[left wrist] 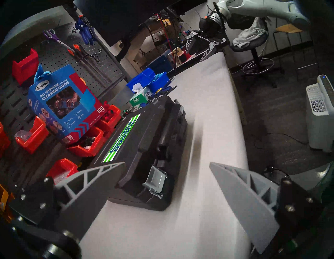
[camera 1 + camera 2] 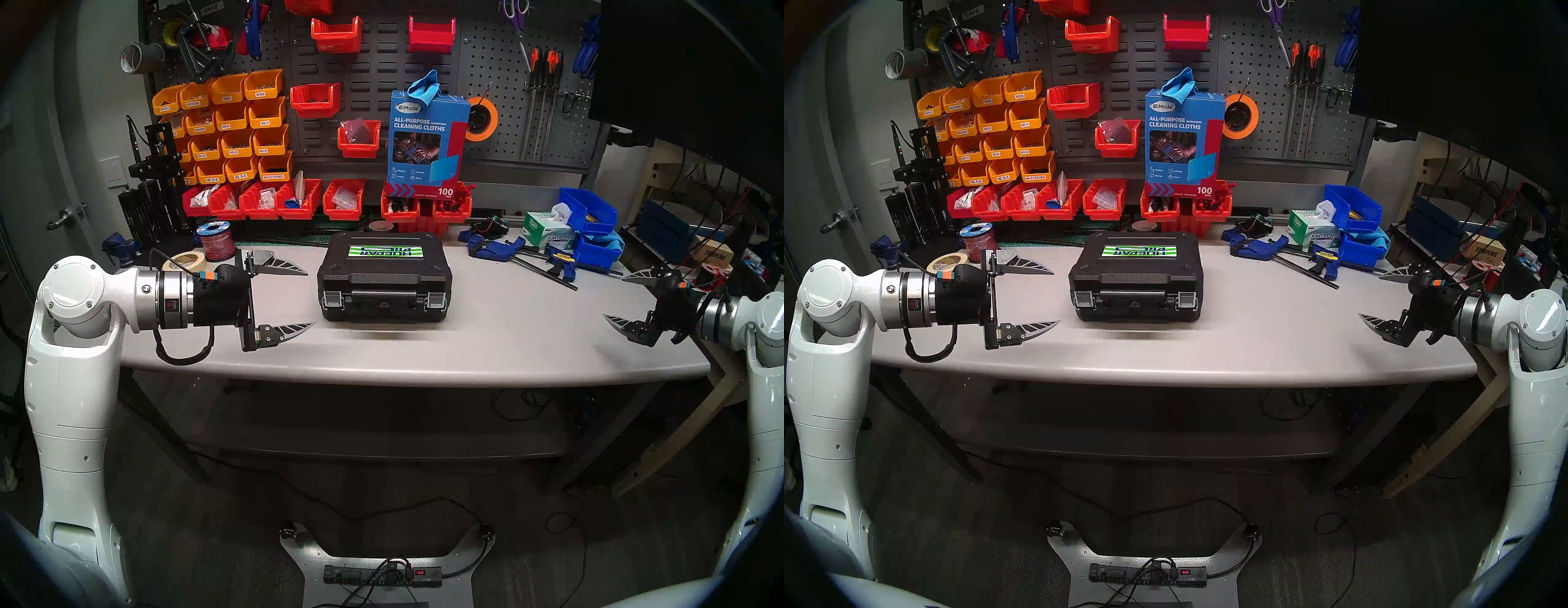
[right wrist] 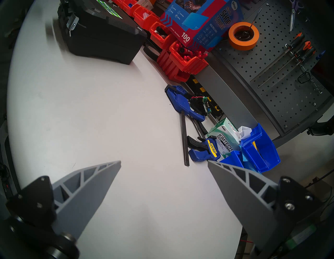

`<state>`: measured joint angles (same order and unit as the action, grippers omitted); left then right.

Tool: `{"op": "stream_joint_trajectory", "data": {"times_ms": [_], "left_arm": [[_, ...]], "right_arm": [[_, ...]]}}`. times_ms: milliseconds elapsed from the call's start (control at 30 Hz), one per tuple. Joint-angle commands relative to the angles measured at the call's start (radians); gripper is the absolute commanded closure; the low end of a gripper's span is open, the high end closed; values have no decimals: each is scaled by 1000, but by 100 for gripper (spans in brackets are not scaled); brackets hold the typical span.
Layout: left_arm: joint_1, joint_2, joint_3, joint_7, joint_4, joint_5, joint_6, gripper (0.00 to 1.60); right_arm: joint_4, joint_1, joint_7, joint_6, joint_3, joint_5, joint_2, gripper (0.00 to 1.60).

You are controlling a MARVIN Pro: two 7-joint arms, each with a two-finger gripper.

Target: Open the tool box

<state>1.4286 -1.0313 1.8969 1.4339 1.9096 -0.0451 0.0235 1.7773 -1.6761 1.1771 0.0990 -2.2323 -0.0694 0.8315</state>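
Closed tool box [image 2: 384,276], seemingly latched

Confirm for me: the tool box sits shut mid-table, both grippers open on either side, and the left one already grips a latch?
Not quite. The left gripper grips nothing; the head views show it apart from the tool box, its latch untouched. Right gripper open too.

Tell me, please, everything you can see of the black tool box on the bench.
The tool box is a black hard-plastic case shaped like a briefcase, lying flat and closed on the grey table, near its middle. A green-and-white striped label sits on the lid. The front face, towards the robot, carries a moulded handle between two silver latches, both down. Nothing but the table touches it; both grippers are well clear.
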Motion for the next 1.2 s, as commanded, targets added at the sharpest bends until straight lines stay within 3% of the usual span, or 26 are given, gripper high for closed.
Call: {"op": "stream_joint_trajectory", "data": {"times_ms": [0,267,500,733,1167], "left_arm": [[19,-42,0,-75,-22,54,-99,0],[-31,-89,-50,-190,-111,136,-158,0],[-78,-123,-87,-242,-154,145,-178,0],[-84,-141,-101,-255,-147,137,-184,0],[-46,-102,-71,-205,-137,110,-209,0]], "right_arm": [[5,2,0,-1,-4,-1,-5,0],[5,2,0,-1,-4,-1,-5,0],[4,2,0,-1,-4,-1,-5,0],[5,2,0,-1,-4,-1,-5,0],[5,2,0,0,-4,-1,-5,0]]}}
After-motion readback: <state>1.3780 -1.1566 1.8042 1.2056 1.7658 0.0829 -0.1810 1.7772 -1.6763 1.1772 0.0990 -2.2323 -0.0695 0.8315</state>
